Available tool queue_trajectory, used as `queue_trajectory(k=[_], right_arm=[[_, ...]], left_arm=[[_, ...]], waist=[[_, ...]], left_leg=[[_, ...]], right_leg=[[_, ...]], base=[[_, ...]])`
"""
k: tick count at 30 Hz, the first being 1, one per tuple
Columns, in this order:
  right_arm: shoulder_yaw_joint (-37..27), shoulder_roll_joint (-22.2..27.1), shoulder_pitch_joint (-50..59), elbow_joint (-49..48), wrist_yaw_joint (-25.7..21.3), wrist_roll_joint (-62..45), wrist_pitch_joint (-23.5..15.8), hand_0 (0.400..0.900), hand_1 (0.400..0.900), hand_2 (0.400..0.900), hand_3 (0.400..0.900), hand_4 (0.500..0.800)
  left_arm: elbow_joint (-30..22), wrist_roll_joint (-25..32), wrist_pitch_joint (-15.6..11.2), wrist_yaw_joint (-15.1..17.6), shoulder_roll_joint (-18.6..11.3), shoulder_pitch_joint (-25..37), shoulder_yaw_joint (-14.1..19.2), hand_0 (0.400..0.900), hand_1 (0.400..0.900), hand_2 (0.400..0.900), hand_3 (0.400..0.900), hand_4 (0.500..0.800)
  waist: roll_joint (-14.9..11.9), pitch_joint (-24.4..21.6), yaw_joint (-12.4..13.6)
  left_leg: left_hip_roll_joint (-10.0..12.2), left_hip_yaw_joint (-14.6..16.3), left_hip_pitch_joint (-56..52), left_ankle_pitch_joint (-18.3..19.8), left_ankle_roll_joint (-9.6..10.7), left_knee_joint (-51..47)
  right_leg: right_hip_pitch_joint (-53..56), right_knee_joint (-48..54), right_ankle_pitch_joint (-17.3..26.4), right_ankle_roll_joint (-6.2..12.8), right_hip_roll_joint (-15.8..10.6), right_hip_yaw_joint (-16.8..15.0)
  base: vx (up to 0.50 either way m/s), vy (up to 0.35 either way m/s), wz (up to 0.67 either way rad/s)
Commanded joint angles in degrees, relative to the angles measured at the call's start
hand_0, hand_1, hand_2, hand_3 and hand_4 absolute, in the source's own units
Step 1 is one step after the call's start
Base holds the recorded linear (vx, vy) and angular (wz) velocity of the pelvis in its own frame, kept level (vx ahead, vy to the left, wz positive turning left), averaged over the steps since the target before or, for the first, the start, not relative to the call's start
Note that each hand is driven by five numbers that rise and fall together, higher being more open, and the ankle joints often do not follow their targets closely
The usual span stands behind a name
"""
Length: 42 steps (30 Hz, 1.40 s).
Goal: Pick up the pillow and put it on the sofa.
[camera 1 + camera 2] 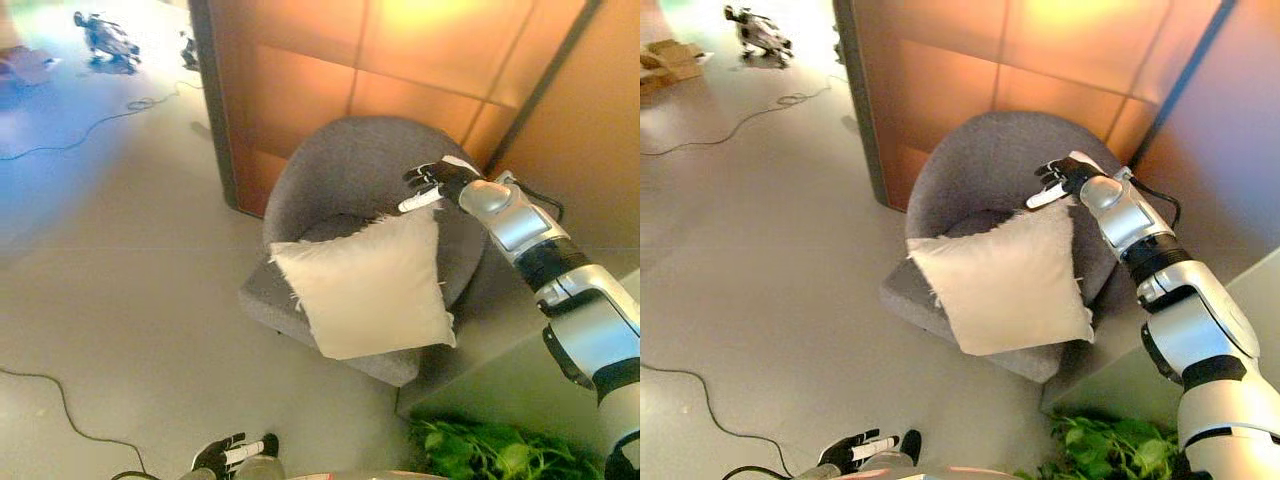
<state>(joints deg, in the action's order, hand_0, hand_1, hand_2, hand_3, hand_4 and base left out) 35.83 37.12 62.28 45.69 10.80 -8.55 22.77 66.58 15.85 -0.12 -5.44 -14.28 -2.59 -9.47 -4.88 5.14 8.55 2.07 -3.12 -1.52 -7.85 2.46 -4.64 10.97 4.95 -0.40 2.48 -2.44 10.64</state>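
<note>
Already on the sofa (360, 170): pillow (370, 285) propped on the seat, leaning toward the backrest, so placing looks done and only letting go and drawing back left. Cream, square, soft, fringed along the edges. Grey rounded fabric shell beneath. Right hand (432, 186) at the top corner, fingers loosely apart, seemingly not clamped. Left hand (228, 455) low, idle, relaxed.
</note>
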Motion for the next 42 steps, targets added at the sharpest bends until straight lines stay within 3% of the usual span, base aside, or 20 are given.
queue_trajectory(k=[1, 8, 14, 19, 23, 29, 34, 42], right_arm=[[1.75, 0.43, 12.66, 3.88, -1.25, 1.79, -4.82, 0.9, 0.9, 0.9, 0.9, 0.8], [2.73, 0.08, 12.61, 3.58, 0.04, 1.51, -5.18, 0.9, 0.9, 0.9, 0.9, 0.8], [1.05, -0.8, 10.16, 0.02, -0.16, -5.29, -4.48, 0.9, 0.9, 0.9, 0.9, 0.8], [-2.22, -4.26, 2.97, -6.82, -0.51, -12.12, -2.0, 0.9, 0.9, 0.9, 0.9, 0.8], [-5.97, -7.53, -9.78, -15.27, -3.23, -15.76, -1.21, 0.9, 0.9, 0.9, 0.9, 0.8], [-10.8, -12.26, -35.69, -21.06, -6.0, -11.25, -8.75, 0.9, 0.9, 0.9, 0.9, 0.8], [-13.04, -16.52, -52.26, -17.53, -10.06, -9.48, -12.12, 0.9, 0.9, 0.9, 0.9, 0.8], [-17.6, -19.57, -57.71, 3.97, -13.26, -10.28, -11.67, 0.9, 0.9, 0.9, 0.9, 0.8]], left_arm=[[3.77, -2.75, 0.08, -1.72, -1.88, -0.21, -5.17, 0.9, 0.9, 0.9, 0.9, 0.8], [2.88, -3.4, 0.17, -2.6, -1.73, -0.13, -5.82, 0.9, 0.9, 0.9, 0.9, 0.8], [2.48, -2.98, 1.08, -2.8, -1.73, 1.2, -6.53, 0.9, 0.9, 0.9, 0.9, 0.8], [2.62, -2.96, 1.03, -2.85, -1.41, 2.04, -6.19, 0.9, 0.9, 0.9, 0.9, 0.8], [2.65, -2.76, 0.95, -3.06, -0.98, 2.95, -5.55, 0.9, 0.9, 0.9, 0.9, 0.8], [1.66, -0.08, -0.15, -3.24, -0.52, 4.66, -5.67, 0.9, 0.9, 0.9, 0.9, 0.8], [0.96, 1.26, -0.51, -3.9, -0.42, 4.81, -5.67, 0.9, 0.9, 0.9, 0.9, 0.8], [3.54, 2.04, -0.46, -6.8, -0.73, 8.02, -5.99, 0.9, 0.9, 0.9, 0.9, 0.8]], waist=[[-1.58, -4.19, 2.34], [-1.0, -4.72, 1.66], [-0.61, -4.53, 0.28], [0.0, -4.35, -1.54], [0.81, -3.56, -4.08], [2.37, -1.66, -8.12], [3.66, -1.23, -10.57], [5.15, -1.43, -11.66]], left_leg=[[0.06, 2.34, -4.51, 9.17, 1.55, 0.76], [0.07, 2.9, -4.62, 8.98, 1.73, 0.5], [-0.01, 3.72, -4.71, 9.13, 1.58, 0.48], [-0.05, 4.75, -5.0, 9.28, 1.44, 0.37], [-0.19, 5.81, -5.01, 9.44, 1.06, 0.48], [-0.67, 7.08, -4.93, 9.86, 0.1, 0.7], [-1.21, 7.82, -5.4, 10.11, -0.62, 0.52], [-2.07, 8.07, -6.3, 10.43, -1.34, 0.34]], right_leg=[[-2.51, -4.02, -2.59, 0.77, 0.61, 0.24], [-2.65, -3.56, -2.11, 1.2, 0.21, 0.01], [-3.09, -3.75, -1.99, 1.33, 0.01, -0.83], [-3.5, -3.81, -1.7, 1.58, -0.35, -2.05], [-4.53, -4.55, -1.64, 1.62, -0.38, -3.46], [-5.79, -5.88, -2.12, 1.68, -0.6, -4.96], [-5.86, -6.03, -2.29, 1.99, -0.8, -5.68], [-5.11, -5.59, -2.2, 2.26, -0.72, -5.64]], base=[[0.0, 0.019, -0.03], [-0.02, 0.023, -0.08], [-0.06, 0.022, -0.12], [-0.06, 0.035, -0.17], [-0.09, 0.032, -0.21], [-0.13, 0.029, -0.2], [-0.08, 0.03, -0.16], [-0.04, 0.021, -0.1]])
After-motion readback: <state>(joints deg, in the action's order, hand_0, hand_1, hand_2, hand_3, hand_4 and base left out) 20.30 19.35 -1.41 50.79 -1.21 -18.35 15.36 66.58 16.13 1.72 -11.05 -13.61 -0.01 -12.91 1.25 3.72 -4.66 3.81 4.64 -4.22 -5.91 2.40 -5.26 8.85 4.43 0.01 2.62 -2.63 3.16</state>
